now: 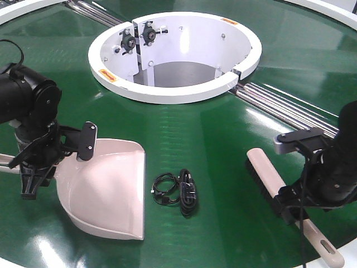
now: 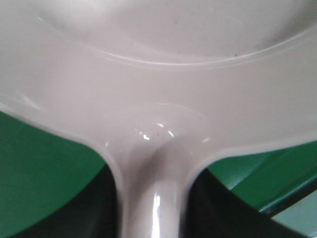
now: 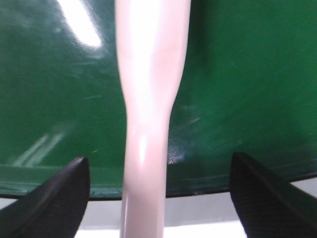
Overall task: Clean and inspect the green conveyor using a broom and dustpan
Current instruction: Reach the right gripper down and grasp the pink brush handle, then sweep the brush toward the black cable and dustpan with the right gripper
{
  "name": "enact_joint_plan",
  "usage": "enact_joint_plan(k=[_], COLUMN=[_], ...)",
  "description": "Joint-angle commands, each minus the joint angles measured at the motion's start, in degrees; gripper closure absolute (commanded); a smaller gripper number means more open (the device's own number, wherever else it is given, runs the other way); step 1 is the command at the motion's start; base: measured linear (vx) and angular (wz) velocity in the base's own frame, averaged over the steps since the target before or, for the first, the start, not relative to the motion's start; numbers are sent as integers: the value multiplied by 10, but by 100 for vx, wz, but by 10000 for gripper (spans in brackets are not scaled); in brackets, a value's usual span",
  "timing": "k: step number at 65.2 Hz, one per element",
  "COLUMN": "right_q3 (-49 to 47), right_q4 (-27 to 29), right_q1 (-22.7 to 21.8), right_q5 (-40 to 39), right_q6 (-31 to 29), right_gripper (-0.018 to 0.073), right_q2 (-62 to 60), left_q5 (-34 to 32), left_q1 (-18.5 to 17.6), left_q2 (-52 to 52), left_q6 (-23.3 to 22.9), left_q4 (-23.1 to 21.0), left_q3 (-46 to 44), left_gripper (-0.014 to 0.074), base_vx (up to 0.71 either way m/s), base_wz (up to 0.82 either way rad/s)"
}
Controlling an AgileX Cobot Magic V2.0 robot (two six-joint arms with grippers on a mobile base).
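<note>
Broom (image 1: 268,175) diagonal, bristles far-left, handle near-right

- A black cable (image 1: 187,192) lies flat on the green conveyor (image 1: 223,139), between the dustpan (image 1: 111,190) and the broom (image 1: 266,176). It is nearer the dustpan and touches neither.
- Its thicker part is folded into a tight bundle, and a thin loop spreads out on the dustpan's side.
- Two black knob-like fittings (image 1: 128,40) sit side by side on the inner wall of the white ring (image 1: 184,95).
- Small orange-yellow labels (image 1: 106,72) are stuck on the ring's top face.
- Grey floor (image 1: 178,75) shows through the ring's opening.
</note>
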Motion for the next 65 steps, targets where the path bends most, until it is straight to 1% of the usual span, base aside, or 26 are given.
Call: enact_joint_plan(k=[1,12,26,39,47,52,57,65], right_q3=[-17,-17,-17,-17,-17,-17,-17,-17], right_q4=[-8,-7,-7,5,22,36,47,60], right_q1=[0,0,0,0,0,0,0,1], right_q5=[-13,-28,-34,-42,-50,-51,-51,-51], right_q6=[1,1,1,0,-9,-19,-19,-13], right_gripper=[5,24,105,243,378,489,576,568], right_q2=[10,42,73,87,87,87,86,74], left_q5=[-6,-6,-6,-6,-6,-6,-6,-6], left_q1=[-3,-3,-3,-3,-3,-3,-3,-3], left_q2=[-29,-29,-29,-29,-29,-29,-29,-29], left_q6=[-10,-10,-10,-10,-10,-10,-10,-10], left_q4=[3,3,3,3,3,3,3,3], left_q3=[-12,-12,-12,-12,-12,-12,-12,-12], left_gripper=[602,602,602,602,602,602,602,602], base_vx=[0,0,0,0,0,0,0,0], base_wz=[0,0,0,0,0,0,0,0])
